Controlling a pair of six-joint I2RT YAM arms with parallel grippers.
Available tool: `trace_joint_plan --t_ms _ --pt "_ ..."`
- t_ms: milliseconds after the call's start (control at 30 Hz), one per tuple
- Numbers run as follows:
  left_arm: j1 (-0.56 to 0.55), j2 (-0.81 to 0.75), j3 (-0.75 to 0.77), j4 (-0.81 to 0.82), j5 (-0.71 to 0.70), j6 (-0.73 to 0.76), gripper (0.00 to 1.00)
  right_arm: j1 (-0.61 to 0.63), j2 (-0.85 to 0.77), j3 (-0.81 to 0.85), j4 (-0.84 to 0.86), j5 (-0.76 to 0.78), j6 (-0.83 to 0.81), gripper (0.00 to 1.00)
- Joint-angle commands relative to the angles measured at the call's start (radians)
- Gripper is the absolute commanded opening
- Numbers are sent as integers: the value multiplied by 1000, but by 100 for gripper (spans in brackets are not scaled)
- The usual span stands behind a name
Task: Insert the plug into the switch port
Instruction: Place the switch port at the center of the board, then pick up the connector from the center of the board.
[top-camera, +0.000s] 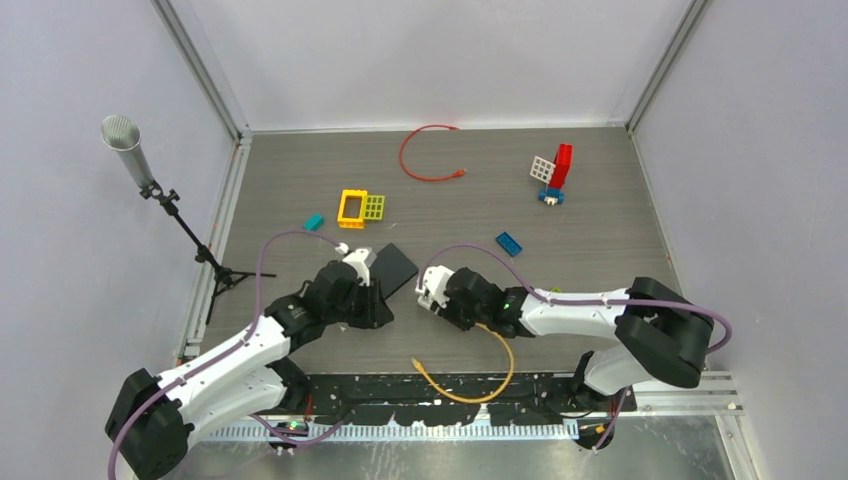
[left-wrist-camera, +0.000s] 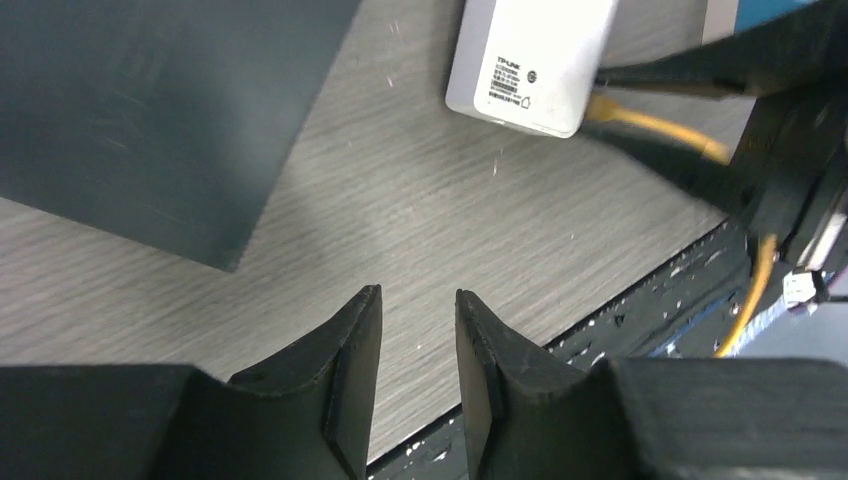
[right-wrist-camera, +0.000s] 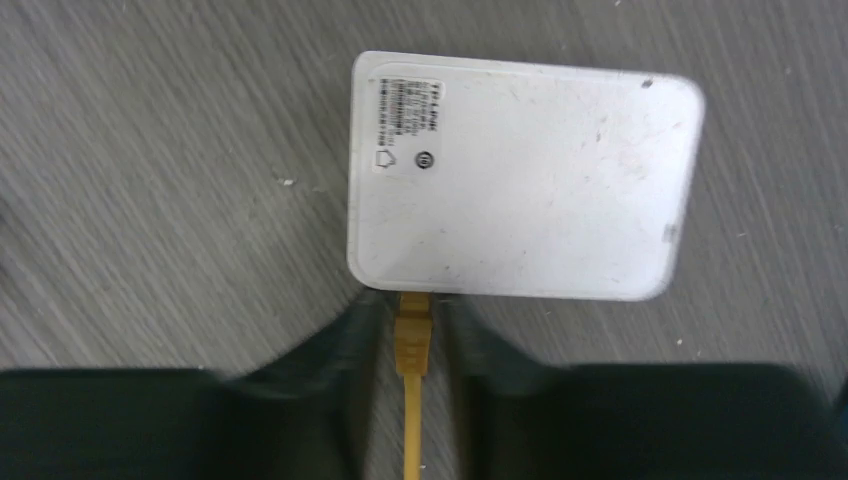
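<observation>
Switch: white, small black-print label; plug: yellow, on yellow cable; bench: grey wood-grain; flat panel: dark grey

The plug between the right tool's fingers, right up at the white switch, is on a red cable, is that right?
Not quite. The plug between the right tool fingers, at the white switch, is on a yellow cable, not a red one. The right wrist view shows it.

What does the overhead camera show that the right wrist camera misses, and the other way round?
Only overhead: the red cable, toy bricks, microphone and left arm. Only the right wrist: the printed label and the yellow plug between the fingers of the right gripper. Both: the white switch and the yellow cable.
</observation>
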Motion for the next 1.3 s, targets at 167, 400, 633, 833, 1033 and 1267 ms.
trace_joint_plan --t_ms 167,400,633,833,1033,1267 --pt "103 31 160 -28 -58 120 38 -14 -93 106 -91 59 109 77" --pt "188 67 191 -36 -68 152 40 -4 -306 12 -113 -66 329 78" --pt "222 96 214 -35 -189 146 40 162 -262 44 -81 64 472 79" --pt "227 121 252 -53 -310 174 41 290 -73 181 -114 356 689 74" --pt "243 143 264 -39 -342 199 41 378 72 228 -70 473 791 74" --pt "273 184 251 11 -326 214 41 409 170 258 -33 437 810 64"
